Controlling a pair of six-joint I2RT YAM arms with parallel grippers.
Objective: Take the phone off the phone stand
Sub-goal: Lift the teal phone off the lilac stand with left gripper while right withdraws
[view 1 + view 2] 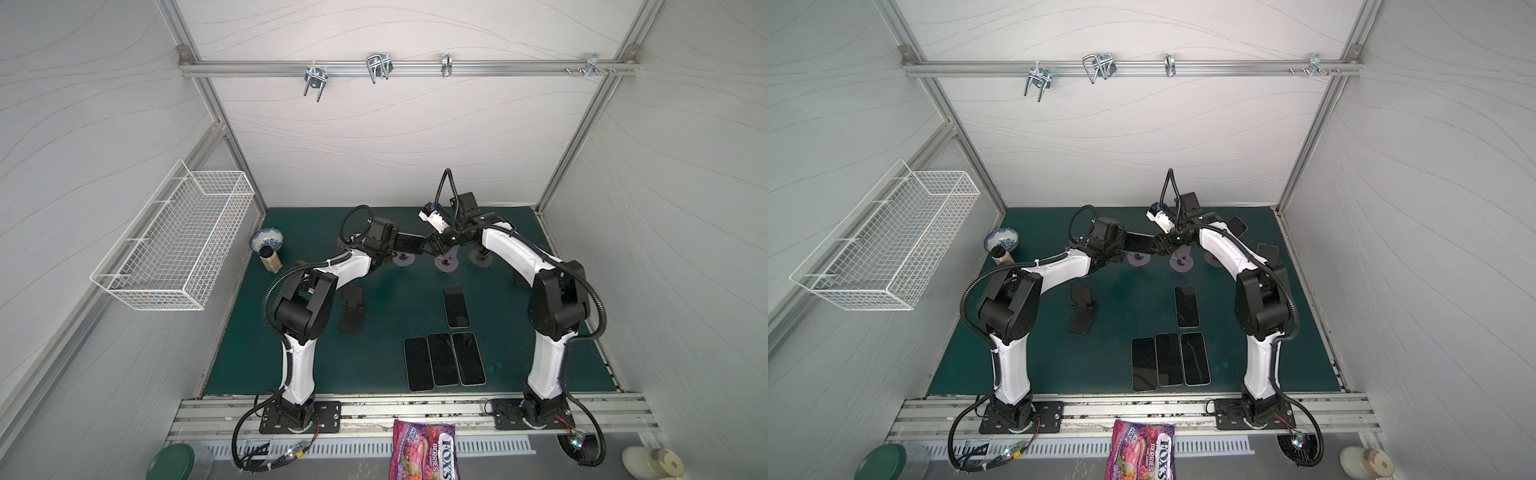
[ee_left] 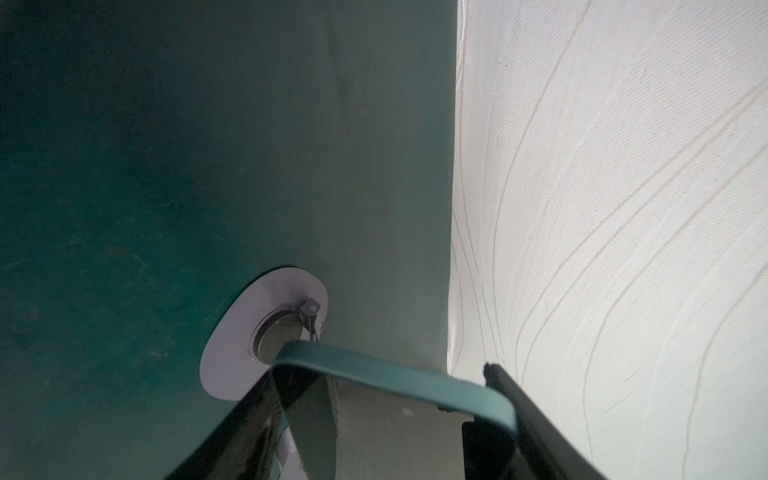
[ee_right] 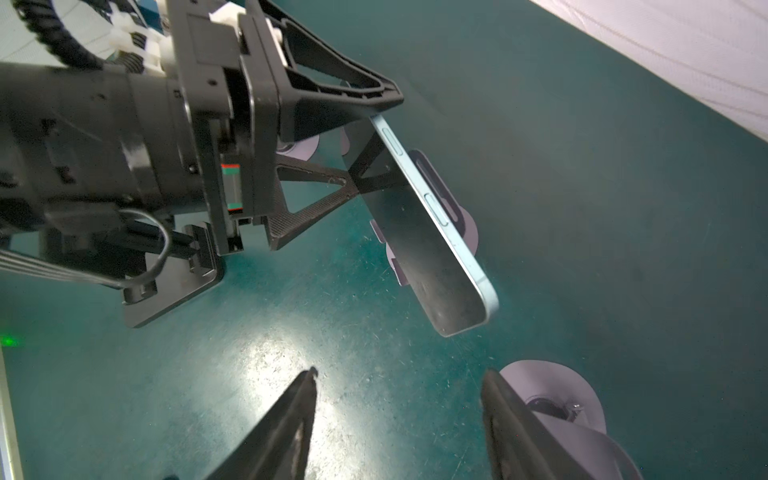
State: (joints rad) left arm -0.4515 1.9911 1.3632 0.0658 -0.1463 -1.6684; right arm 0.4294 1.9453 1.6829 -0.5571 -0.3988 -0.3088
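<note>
"Purple foil sweet bag [image 1: 424, 453] nearest us at the front edge, then 3 dark flat phones [image 1: 442, 359] side by side on the green mat [image 1: 365, 374]. There is 1 more dark phone [image 1: 456, 306] beyond them and an empty black folding stand [image 1: 353, 309]. Which one is it after?"

"None of those. Look to the back. The left gripper [image 3: 370, 149] is clamped tight on 1 end of the light-blue-edged phone [image 3: 428, 249], holding it tilted above the mat."

"And the right gripper [image 3: 399, 374]?"

"Its 2 fingers are spread with nothing between them, hovering near the phone's free end."

"Is the phone off its stand?"

"Hard to say. The lilac stand with the round base [image 2: 237, 345] sits just below it, and a lilac cradle [image 3: 436, 187] is right behind the phone. I cannot tell whether they touch."

"What could go wrong?"

"I'd watch 3 things. The grip is on 1 end only, so the long free end could swing or slide out of the fingers. If the cradle's side clips catch the phone's edge, a sideways pull could drag or tip the light stand. And the right gripper is near enough that a careless approach could knock the free end."
</note>
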